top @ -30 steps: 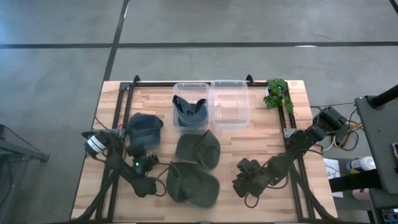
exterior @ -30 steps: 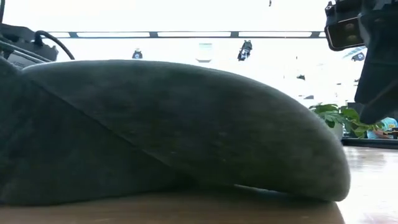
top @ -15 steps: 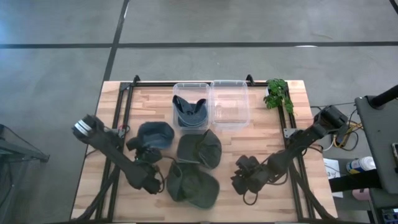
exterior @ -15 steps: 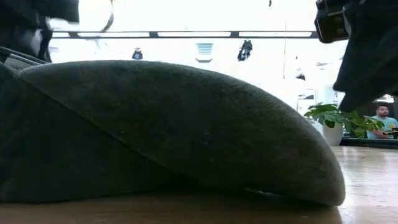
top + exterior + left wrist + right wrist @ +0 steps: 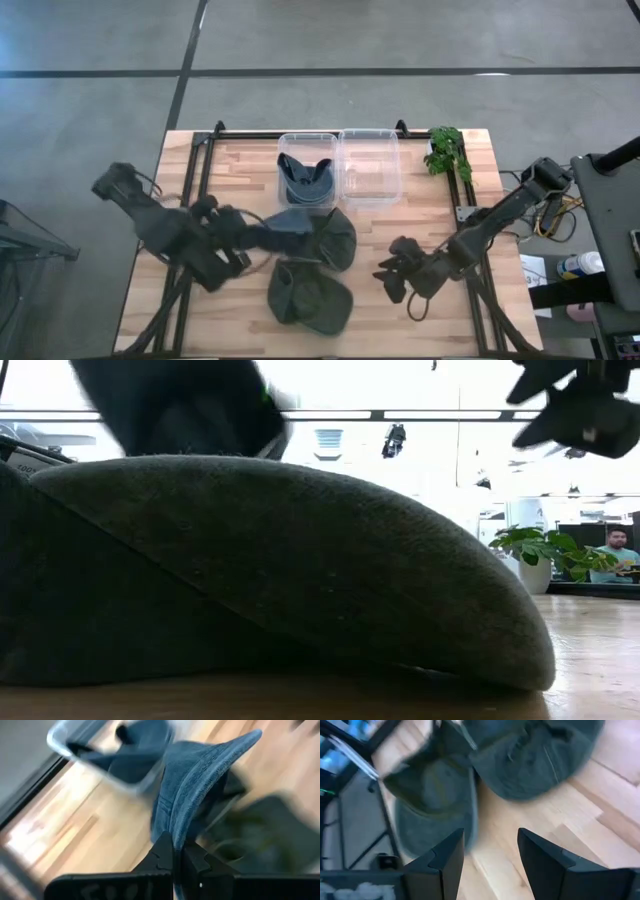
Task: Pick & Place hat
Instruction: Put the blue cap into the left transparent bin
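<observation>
Bins (image 5: 337, 190): left one holds blue cap (image 5: 305, 181), right one shows nothing inside.

A wooden table (image 5: 420, 200) seen from above. At its far edge, in the middle, two bins stand side by side, touching. The left bin (image 5: 306, 146) has a hat (image 5: 305, 180) lying in it. The right bin (image 5: 369, 150) sits next to a plant (image 5: 447, 150) at the far right corner. Just in front of the left bin lies a second hat (image 5: 330, 240), and nearer the front edge a third hat (image 5: 310, 297). The left gripper (image 5: 243, 233), left of centre, holds a fourth hat (image 5: 285, 226) beside the second one. The right gripper (image 5: 392, 275) is right of centre, near the front.
</observation>
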Robot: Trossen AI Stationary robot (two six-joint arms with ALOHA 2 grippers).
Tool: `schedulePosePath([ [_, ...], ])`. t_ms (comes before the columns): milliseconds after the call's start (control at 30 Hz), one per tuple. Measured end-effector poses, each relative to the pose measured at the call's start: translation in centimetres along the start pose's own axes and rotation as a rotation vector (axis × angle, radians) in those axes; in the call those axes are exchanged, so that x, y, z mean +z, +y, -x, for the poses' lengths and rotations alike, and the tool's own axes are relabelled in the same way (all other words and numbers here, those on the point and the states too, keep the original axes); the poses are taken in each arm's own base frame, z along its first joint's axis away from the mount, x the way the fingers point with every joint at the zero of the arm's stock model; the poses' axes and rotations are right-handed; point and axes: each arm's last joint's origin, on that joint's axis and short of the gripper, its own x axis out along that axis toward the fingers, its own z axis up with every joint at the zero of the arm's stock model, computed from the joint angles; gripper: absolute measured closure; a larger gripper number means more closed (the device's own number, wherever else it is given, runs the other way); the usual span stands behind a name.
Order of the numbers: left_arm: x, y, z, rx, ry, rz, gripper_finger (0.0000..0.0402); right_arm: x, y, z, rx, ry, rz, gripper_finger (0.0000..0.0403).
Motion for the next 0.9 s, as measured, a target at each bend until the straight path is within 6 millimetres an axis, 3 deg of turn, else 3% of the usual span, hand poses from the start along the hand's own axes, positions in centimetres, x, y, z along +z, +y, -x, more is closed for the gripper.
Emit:
schedulePosePath([
  [167,3.7,1.3,4.7,-0.128,-0.190,0.106,0.0396,1.4,0.2,1.8,0.052,-0.087,-0.007,0.0225],
  [300,5.9,1.5,7.0,-0.173,-0.346,0.083,0.0396,2.8,0.9,3.0,0.152,-0.168,-0.029,0.0225],
  [467,8.1,0.8,8.9,-0.237,-0.466,0.059,0.0396,4.5,1.7,4.3,0.273,-0.266,-0.034,0.0225],
  [633,9.6,-0.4,10.4,-0.353,-0.532,0.057,0.0396,5.6,1.4,5.8,0.269,-0.374,-0.052,0.0225],
  [900,10.0,-1.8,10.5,-0.437,-0.502,0.041,0.0396,6.8,0.8,8.3,0.311,-0.432,-0.047,0.0227],
])
